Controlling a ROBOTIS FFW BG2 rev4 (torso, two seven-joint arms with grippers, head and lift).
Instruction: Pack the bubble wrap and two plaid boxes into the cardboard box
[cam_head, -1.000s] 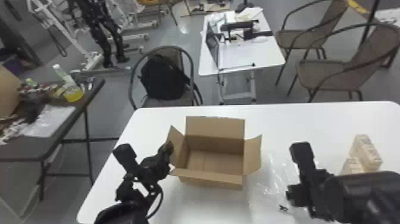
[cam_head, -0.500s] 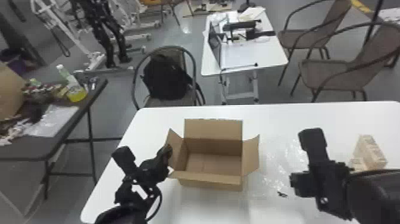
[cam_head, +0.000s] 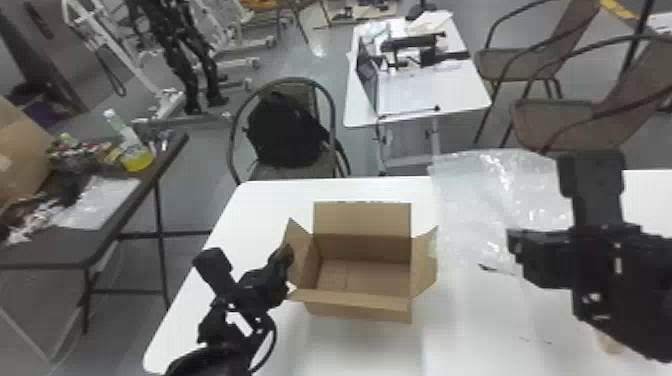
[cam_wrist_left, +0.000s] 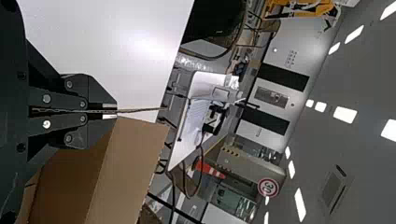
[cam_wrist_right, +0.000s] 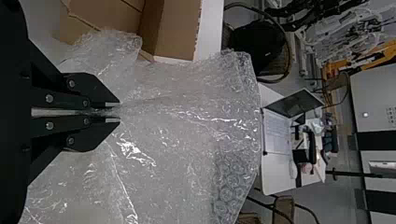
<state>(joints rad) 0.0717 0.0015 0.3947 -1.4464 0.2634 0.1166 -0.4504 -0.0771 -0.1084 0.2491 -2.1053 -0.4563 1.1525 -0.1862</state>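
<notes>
While one hand (cam_head: 514, 242) grips wrap (cam_head: 470, 210), one box (cam_head: 360, 311) gapes.

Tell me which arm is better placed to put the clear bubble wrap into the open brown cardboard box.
The right, I judge: its black gripper is shut on the bubble wrap, beside the cardboard box. The left black gripper pinches the box's left flap.

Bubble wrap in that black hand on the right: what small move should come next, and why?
I'd suggest the right hand carry the bubble wrap leftward over the cardboard box, probably before lowering it. The wrap is pinched in that hand, mostly to the right of the box, whose top is open, while the left hand grips a side flap.
</notes>
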